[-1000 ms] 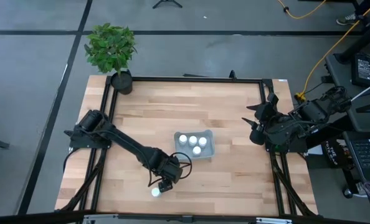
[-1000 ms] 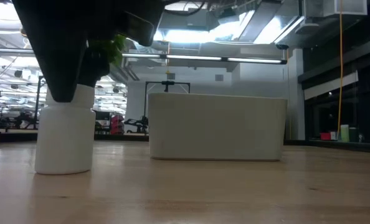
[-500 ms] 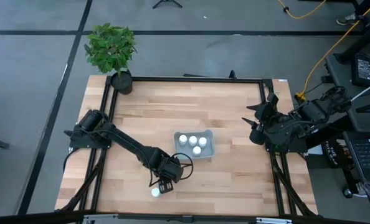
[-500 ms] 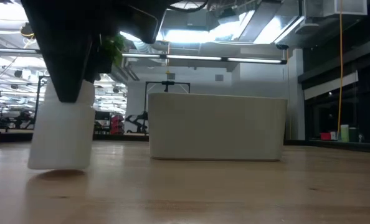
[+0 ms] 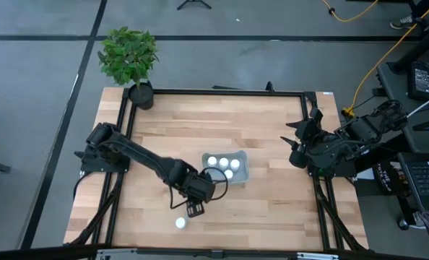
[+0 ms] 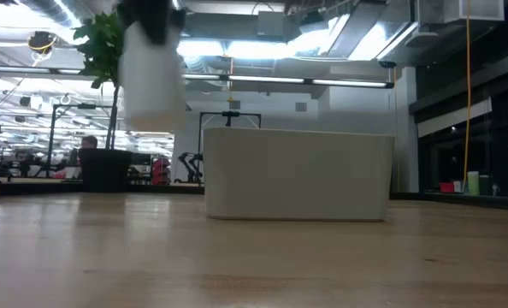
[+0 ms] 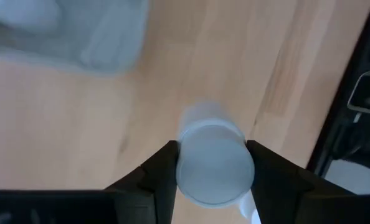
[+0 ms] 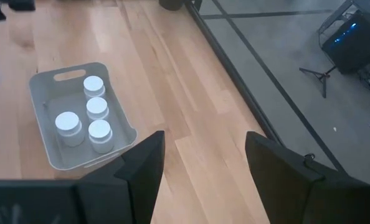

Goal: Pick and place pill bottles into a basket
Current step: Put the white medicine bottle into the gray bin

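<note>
Six pill bottles total. Four stand upright in the basket, caps up: three in a row plus one beside them. A fifth bottle stands on the desk near its front edge, at about 7 o'clock from the basket, well apart from it. The sixth, the held bottle, is in the left gripper.

Left jaws: partly apart, clamped on the held bottle's sides, one dark finger on each flank. In the low view that bottle hangs upright, clear of the desk surface, long axis vertical, top end hidden in the gripper. Left gripper sits at about 7 o'clock from the basket, near its corner, between the basket and the lone bottle on the desk. Left wrist view also shows a blurred corner of the basket beyond the held bottle.

Right gripper waits at the desk's right edge, roughly 3 o'clock from the basket, well apart. Its jaws stand wide apart, holding nothing, touching nothing; right wrist view looks between the two fingers toward the basket.

Basket: one only, long axis running left-right across the desk, near desk centre. One plant pot w/ green plant at the desk's far left corner, about 10 o'clock from the basket.
</note>
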